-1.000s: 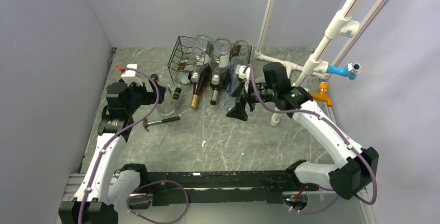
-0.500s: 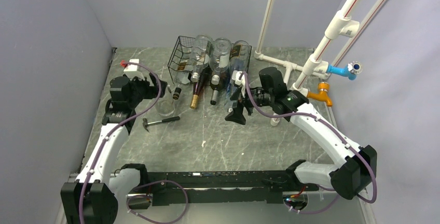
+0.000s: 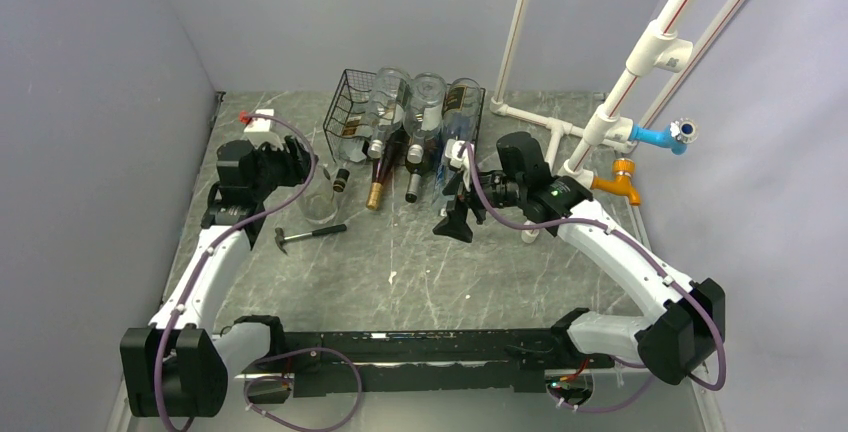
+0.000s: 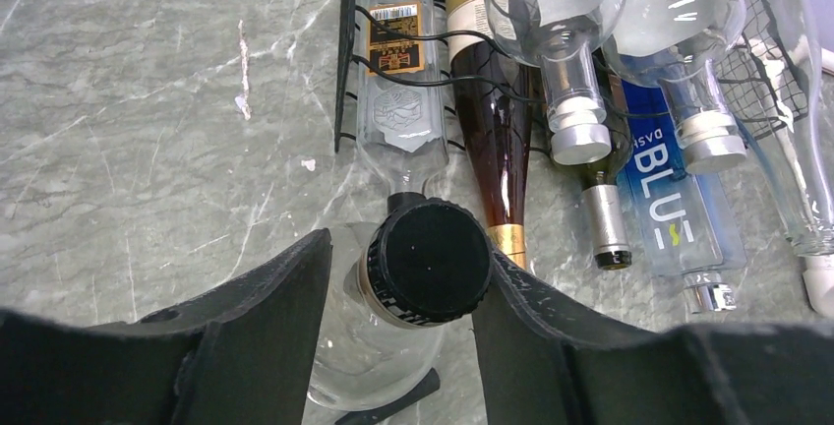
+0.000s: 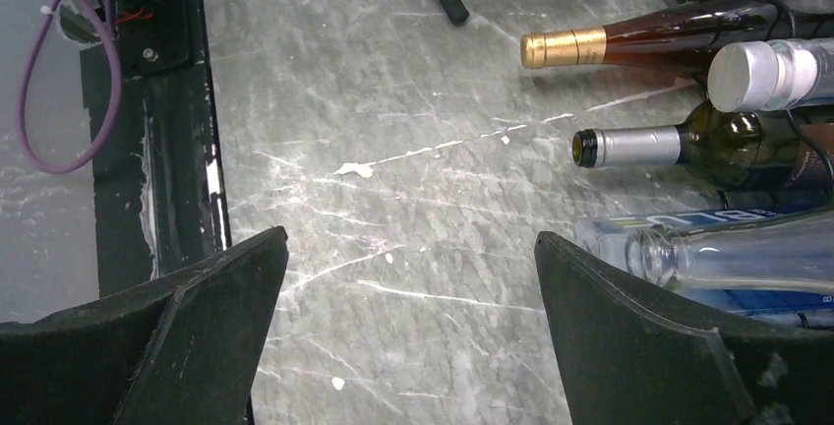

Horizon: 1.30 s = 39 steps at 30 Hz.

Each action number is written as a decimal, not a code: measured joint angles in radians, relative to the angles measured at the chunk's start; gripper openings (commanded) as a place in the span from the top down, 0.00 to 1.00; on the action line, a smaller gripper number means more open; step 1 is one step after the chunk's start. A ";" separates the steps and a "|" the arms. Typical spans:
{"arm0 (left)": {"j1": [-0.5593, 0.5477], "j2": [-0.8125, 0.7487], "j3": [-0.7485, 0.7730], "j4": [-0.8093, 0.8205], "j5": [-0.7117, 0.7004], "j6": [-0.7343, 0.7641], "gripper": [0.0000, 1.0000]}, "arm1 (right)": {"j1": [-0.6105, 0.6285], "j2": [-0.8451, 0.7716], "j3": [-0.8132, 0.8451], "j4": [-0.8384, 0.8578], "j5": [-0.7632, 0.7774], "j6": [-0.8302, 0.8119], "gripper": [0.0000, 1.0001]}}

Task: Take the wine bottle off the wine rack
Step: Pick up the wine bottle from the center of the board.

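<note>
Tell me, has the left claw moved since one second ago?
Yes. In the top view the left claw went away from the hammer, toward the back wall.

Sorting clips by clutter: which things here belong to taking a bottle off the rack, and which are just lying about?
Job: wine rack; black-capped clear bottle; left hand, either side of that cap.
Lying about: hammer; white pipes with taps.

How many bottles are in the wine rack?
7. Left to right: black-capped bottle, gold-foiled bottle, silver-foiled bottle, blue bottle, long-necked clear bottle. Three clear bottles lie on top, the long-necked one among them. Others may be hidden.
</note>
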 measured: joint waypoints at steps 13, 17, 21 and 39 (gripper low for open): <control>0.002 0.013 0.005 0.022 -0.042 0.088 1.00 | 0.021 0.007 0.000 0.000 0.014 -0.008 0.00; 0.002 0.007 0.005 0.013 -0.052 0.088 1.00 | 0.024 0.008 0.000 0.000 0.022 -0.010 0.00; -0.003 0.005 0.019 -0.012 -0.087 0.089 1.00 | 0.027 0.008 0.000 -0.001 0.026 -0.013 0.00; 0.000 0.283 0.286 -0.089 -0.253 0.136 1.00 | 0.050 0.010 0.000 -0.005 0.032 -0.034 0.00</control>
